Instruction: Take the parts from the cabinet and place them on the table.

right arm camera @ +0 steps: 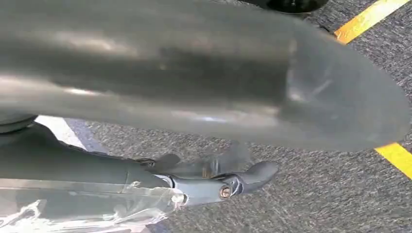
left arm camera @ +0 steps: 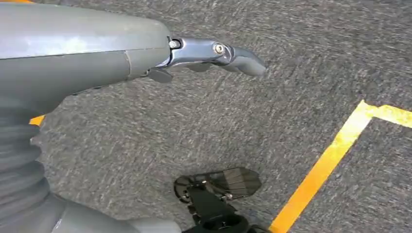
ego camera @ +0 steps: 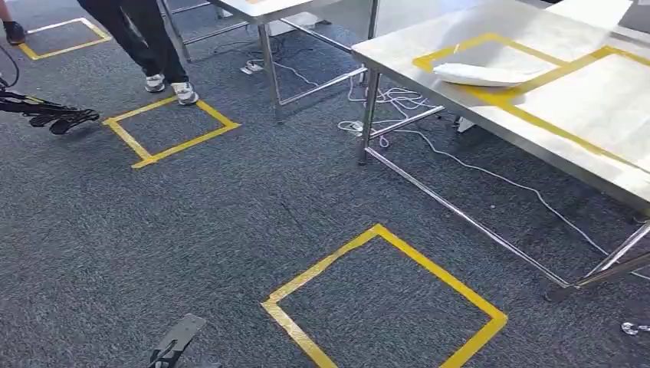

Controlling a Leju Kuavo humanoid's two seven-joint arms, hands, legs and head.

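Note:
A white, flat bagged part [ego camera: 481,74] lies on the steel table [ego camera: 582,146] at the right, across a line of yellow tape. My left hand [left arm camera: 214,52] hangs over the grey carpet with its fingers stretched out and nothing in it. My right hand [right arm camera: 228,182] also hangs above the carpet. Its fingers [right arm camera: 257,172] are extended and its thick thumb [right arm camera: 204,73] lies blurred and well apart from them, with bare carpet showing between. A glossy patch [right arm camera: 82,208] runs along that hand's edge; I cannot tell what it is.
Yellow tape squares mark the carpet, one close ahead [ego camera: 383,307] and one further left [ego camera: 170,129]. A person's legs [ego camera: 157,46] stand by the far square. A black stand [ego camera: 50,113] reaches in from the left. Cables [ego camera: 398,103] trail under the tables. A second table [ego camera: 268,15] stands behind.

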